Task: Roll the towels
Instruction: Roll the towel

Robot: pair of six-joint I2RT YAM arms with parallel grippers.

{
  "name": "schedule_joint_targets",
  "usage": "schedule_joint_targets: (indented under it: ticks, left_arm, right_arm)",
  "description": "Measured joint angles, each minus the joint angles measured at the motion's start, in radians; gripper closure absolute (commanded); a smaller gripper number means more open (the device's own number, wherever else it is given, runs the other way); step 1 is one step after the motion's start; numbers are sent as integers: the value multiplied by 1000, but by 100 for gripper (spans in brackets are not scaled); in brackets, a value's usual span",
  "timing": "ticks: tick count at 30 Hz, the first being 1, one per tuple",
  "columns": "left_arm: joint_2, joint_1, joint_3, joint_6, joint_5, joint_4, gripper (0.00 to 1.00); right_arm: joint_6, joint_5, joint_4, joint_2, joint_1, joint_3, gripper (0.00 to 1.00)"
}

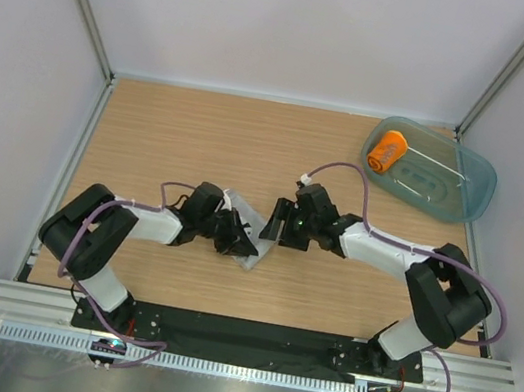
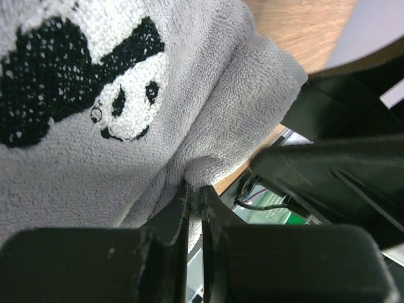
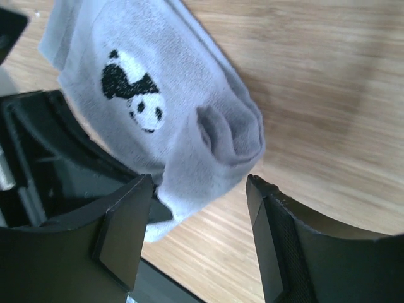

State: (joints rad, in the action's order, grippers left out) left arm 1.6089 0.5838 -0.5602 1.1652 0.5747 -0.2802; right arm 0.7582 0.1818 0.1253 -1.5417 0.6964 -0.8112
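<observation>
In the top view, the wooden table (image 1: 172, 129) fills the middle of the frame. A translucent blue-green tub (image 1: 483, 179) sits at the upper right, with the orange towel (image 1: 387, 149) lying in its left end, rolled into a short cylinder. At the centre of the frame the two arms meet over the grey towel (image 1: 254, 254), which lies on the wood. The left gripper (image 1: 237, 237) comes in from the left and covers much of the cloth, while the right gripper (image 1: 275, 224) faces it from the right, just beside it.

In the left wrist view, the grey towel (image 2: 95, 158) fills the upper left, showing a black and white panda motif (image 2: 126, 107). The left gripper (image 2: 196, 199) is at the lower centre. Its fingers are pressed together and pinch a fold at the towel's edge. The dark body of the right gripper (image 2: 341, 151) crosses the right side of the frame, close to the cloth.

In the right wrist view, the grey towel (image 3: 177, 95) runs from the upper left towards the centre, panda side up. Its near end is bunched into a thick fold (image 3: 230, 136). The right gripper (image 3: 196, 211) is spread wide at the bottom of the frame. Its two fingers stand on either side of that bunched end and grip nothing. The left gripper (image 3: 50, 158) shows as a dark mass at the left edge, against the towel.
</observation>
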Motion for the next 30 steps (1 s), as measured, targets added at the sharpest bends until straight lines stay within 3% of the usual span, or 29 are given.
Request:
schedule_joint_targets:
  ticks: [4, 7, 10, 11, 14, 16, 24, 30]
  left_arm:
    - [-18, 0, 0, -24, -9, 21, 100]
    - [-37, 0, 0, -44, -24, 45, 100]
    - [-63, 0, -2, -67, -45, 77, 96]
    - [-71, 0, -4, -79, -53, 93, 84]
    - [-97, 4, -12, -112, -79, 138, 65]
    - [-120, 8, -13, -136, -96, 167, 57]
    - [-169, 137, -93, -258, -205, 298, 48]
    - [-178, 272, -202, -360, -376, 437, 46]
  right_arm:
    - [-4, -19, 19, -85, 8, -48, 42]
    - [-10, -27, 38, -138, 16, -70, 66]
    - [-10, -27, 45, -151, 24, -86, 76]
    - [-11, -29, 47, -151, 28, -93, 77]
    - [-18, -36, 59, -151, 33, -103, 80]
    - [-20, -42, 72, -151, 33, -105, 82]
    - [-26, -45, 116, -165, 33, -133, 83]
    - [-29, -45, 136, -174, 33, -149, 82]
